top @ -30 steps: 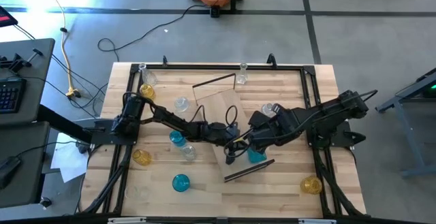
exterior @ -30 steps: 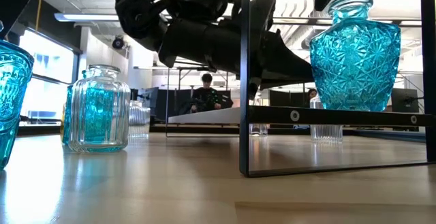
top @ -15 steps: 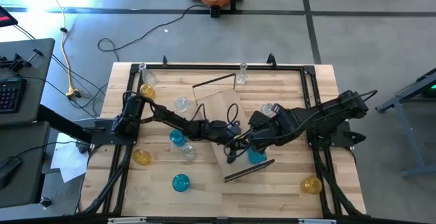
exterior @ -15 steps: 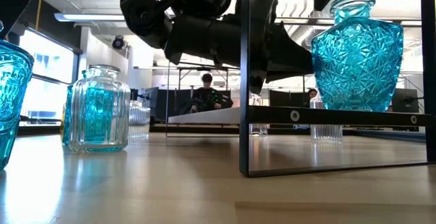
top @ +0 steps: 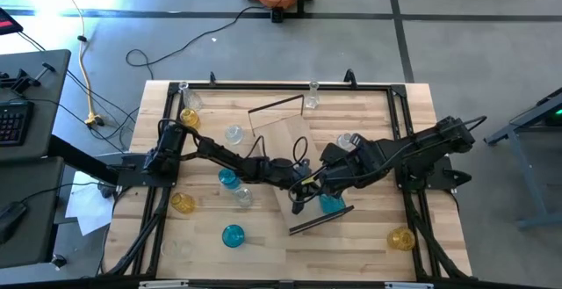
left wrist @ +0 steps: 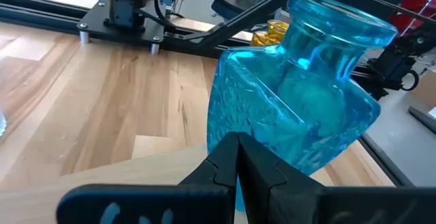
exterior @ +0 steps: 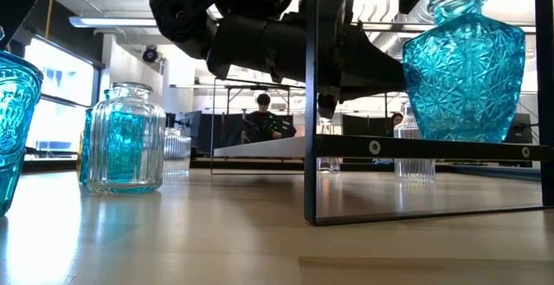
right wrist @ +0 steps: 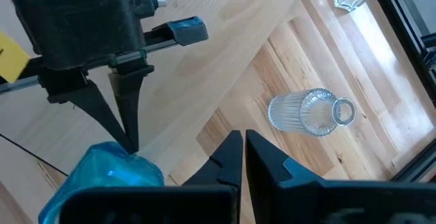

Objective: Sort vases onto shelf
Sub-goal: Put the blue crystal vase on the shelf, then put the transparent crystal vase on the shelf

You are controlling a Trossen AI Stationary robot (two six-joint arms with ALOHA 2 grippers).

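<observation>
Blue vase (exterior: 463, 64) sits on the shelf (top: 294, 162) near its dark end frame (top: 321, 220), tilted slightly in the low view. Shelf lies diagonally mid-worktop (top: 369, 245).

Left hand (top: 306, 186) is right at the blue vase; its fingers (left wrist: 235, 166) are pressed together, tips against the vase's side, not around it. Right hand (top: 327, 189) comes in from the other side, hovering above and to the side of that vase; its fingers (right wrist: 242, 157) are nearly closed too, holding nothing.

Other vases are on the worktop, off the shelf:
- clear ribbed one (right wrist: 308, 112) standing upright, just beside the shelf
- clear jar (exterior: 124, 138) and another blue vase (top: 228, 178) left of the shelf
- blue (top: 233, 235) near the front edge
- amber ones at front right (top: 400, 238) and left (top: 183, 203)
- clear ones at the back rail (top: 313, 97)
</observation>
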